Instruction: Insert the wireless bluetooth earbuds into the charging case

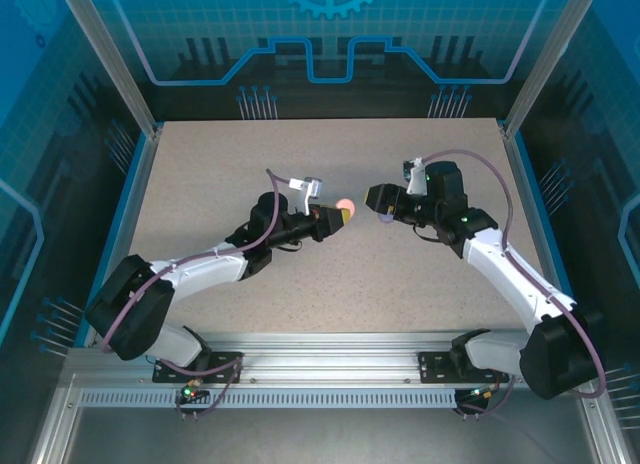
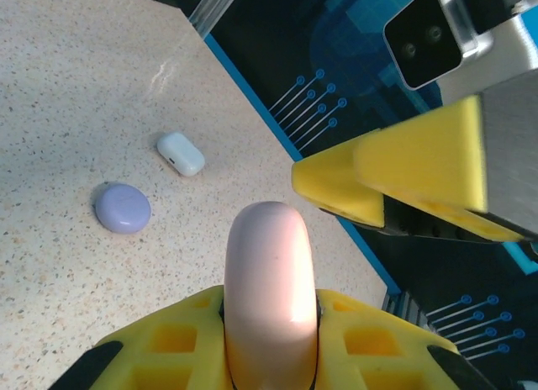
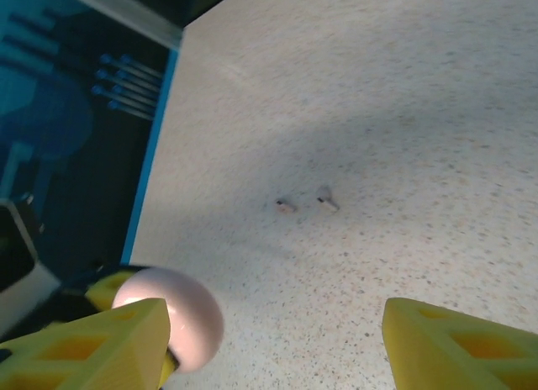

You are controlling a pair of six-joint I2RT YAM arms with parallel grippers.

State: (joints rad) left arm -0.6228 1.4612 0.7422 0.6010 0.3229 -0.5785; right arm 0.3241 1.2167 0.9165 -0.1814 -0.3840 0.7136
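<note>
Now | arms (image 1: 220, 259) angled inward | left fingers (image 2: 168, 348) grasp pink case (image 2: 271, 289) | right fingers (image 3: 92, 348) released, wide apart

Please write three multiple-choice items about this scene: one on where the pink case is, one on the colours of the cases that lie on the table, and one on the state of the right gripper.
1. Where is the pink charging case?
A. Between the fingers of the left gripper
B. Lying on the table
C. In the right gripper

2. Which colours have the two cases lying on the table?
A. Pink and white
B. Purple and white
C. Both purple

3. How does the right gripper stand?
A. Shut, fingers touching
B. Shut on the pink charging case
C. Open, nothing between its fingers

Answers:
1 A, yellow fingers clamp it from both sides.
2 B, the left wrist view shows a purple case and a white case on the table.
3 C, its fingers stand wide apart over the table.
</note>
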